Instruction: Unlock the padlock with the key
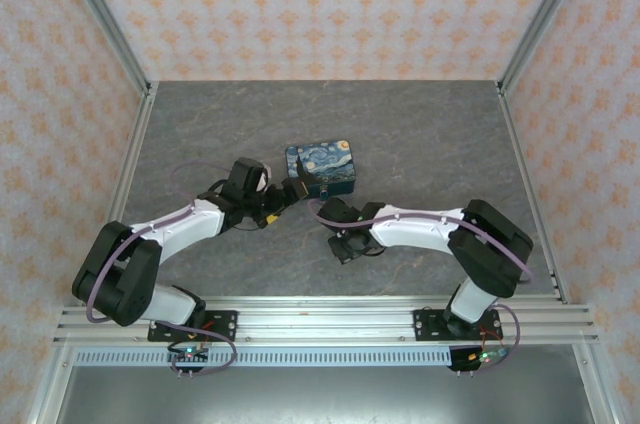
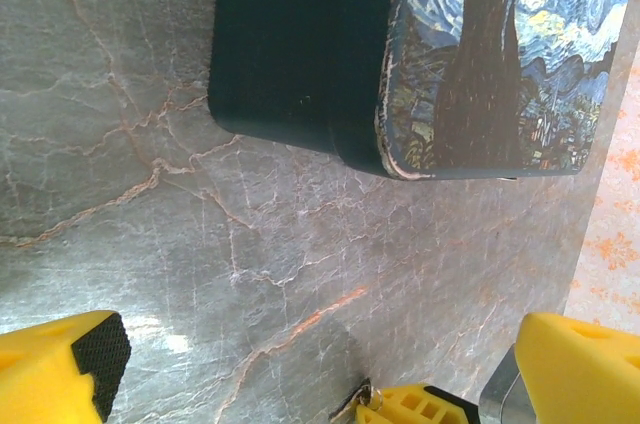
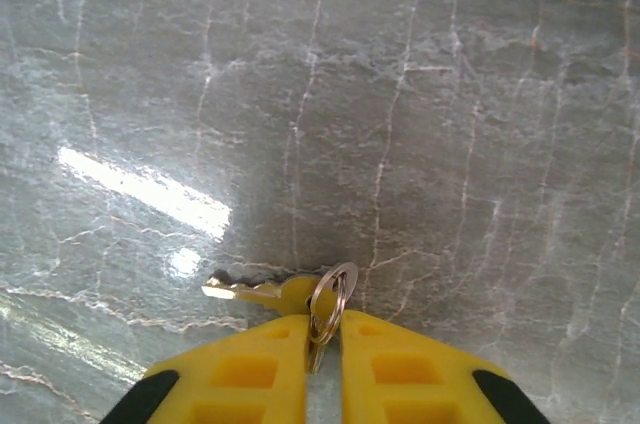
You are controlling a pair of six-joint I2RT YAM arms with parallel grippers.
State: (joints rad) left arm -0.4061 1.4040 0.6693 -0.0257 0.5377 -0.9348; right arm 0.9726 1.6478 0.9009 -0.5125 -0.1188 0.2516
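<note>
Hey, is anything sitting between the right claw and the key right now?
Nothing visible does. In the right wrist view the right claw is closed on the key at its head, with the ring caught in the narrow gap between the fingers. Only bare table lies ahead.

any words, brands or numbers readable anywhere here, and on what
No text can be read in any view.
On the box: the lid bears a swirling night-sky painting, with no lettering visible.
On the key, pinched in the right tool: any stamp is too small and blurred to read.
</note>
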